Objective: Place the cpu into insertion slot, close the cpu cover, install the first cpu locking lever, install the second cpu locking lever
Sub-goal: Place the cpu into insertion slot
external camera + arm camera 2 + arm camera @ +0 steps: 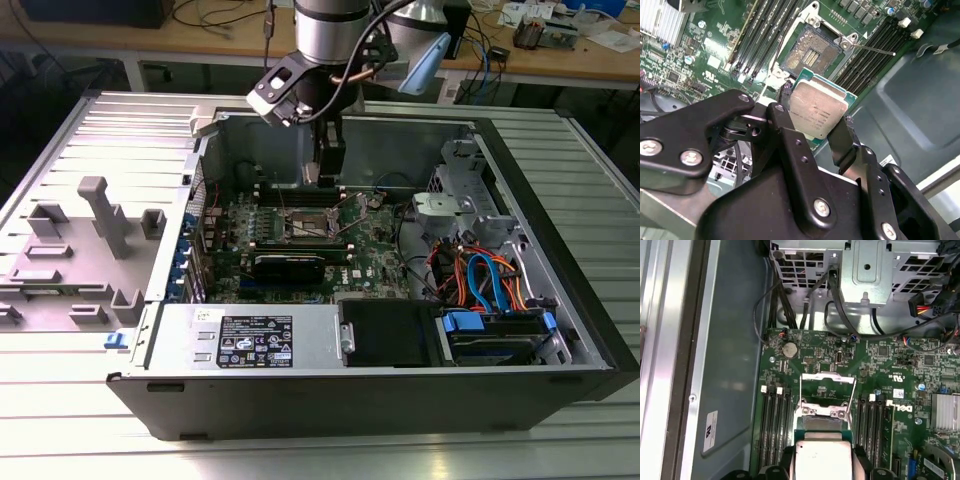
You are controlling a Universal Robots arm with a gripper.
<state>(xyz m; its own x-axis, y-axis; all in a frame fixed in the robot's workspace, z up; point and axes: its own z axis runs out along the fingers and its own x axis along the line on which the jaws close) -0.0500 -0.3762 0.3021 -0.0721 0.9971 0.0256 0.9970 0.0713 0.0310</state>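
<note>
None of the four steps is finished. The gripper (815, 113) is clamped on the cpu (819, 101), one black finger on each of two opposite edges, and holds it in the air just short of the insertion slot (807, 52), not yet seated. The second wrist view looks straight into the slot, whose contact field is bare. It also shows one thin wire lever (875, 49) swung out over the memory slots, so I judge it unlatched. The first wrist view adds the cpu cover (827, 375), tipped up and open beyond the held chip (822, 460). Placing, closing and both levers remain. The exterior view gives the wider setting: the open computer case (560, 180), and on that view's clock face the gripper (325, 168) hanging at about twelve o'clock of the slot (305, 222), with the power supply (250, 340) at six.
</note>
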